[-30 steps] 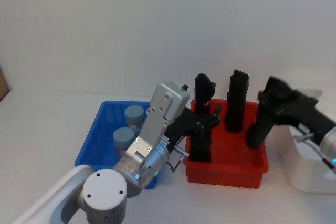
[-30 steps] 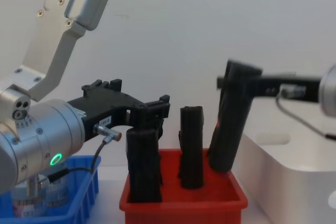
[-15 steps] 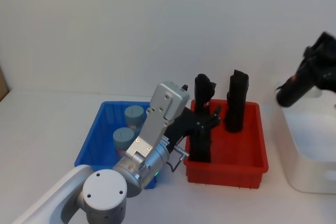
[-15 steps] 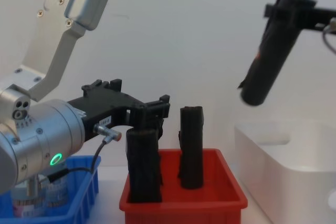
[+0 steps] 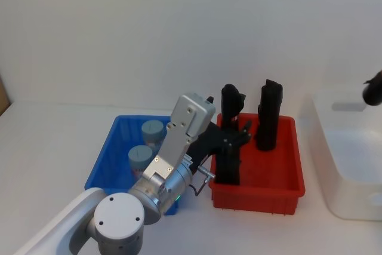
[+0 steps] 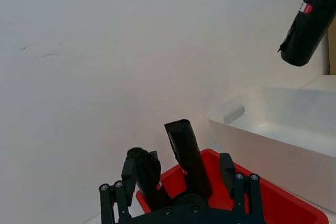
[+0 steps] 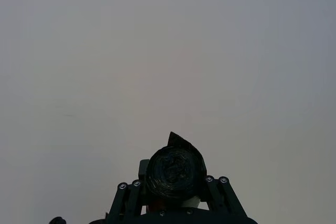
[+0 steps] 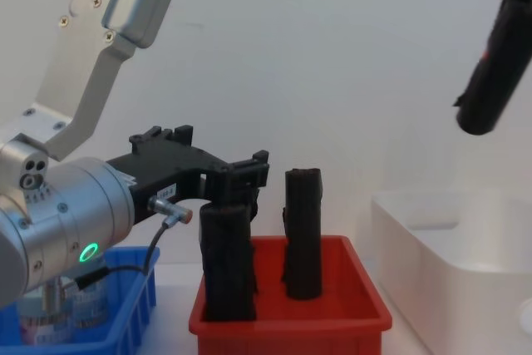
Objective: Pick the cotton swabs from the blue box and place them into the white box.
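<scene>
In the head view, your two swabs (image 5: 152, 129) stand in the blue box (image 5: 102, 162) on the worktop (image 5: 48, 141), just left of the red bin (image 5: 286, 188). The left tool (image 5: 231, 138) hangs over that bin's left side among the black rolls (image 5: 268, 117). The white box (image 5: 343, 192) sits just right of the bin.

In the left wrist view, the left tool's fingers (image 6: 113, 203) are spread wide and grip nothing. Two rolls stand beyond them.

In the right wrist view, the right tool (image 7: 173, 184) is clamped on a held roll (image 7: 173, 171), seen end-on.

In the chest view, the held roll hangs tilted, high above the white box. The swabs sit low at the left in the blue box.
</scene>
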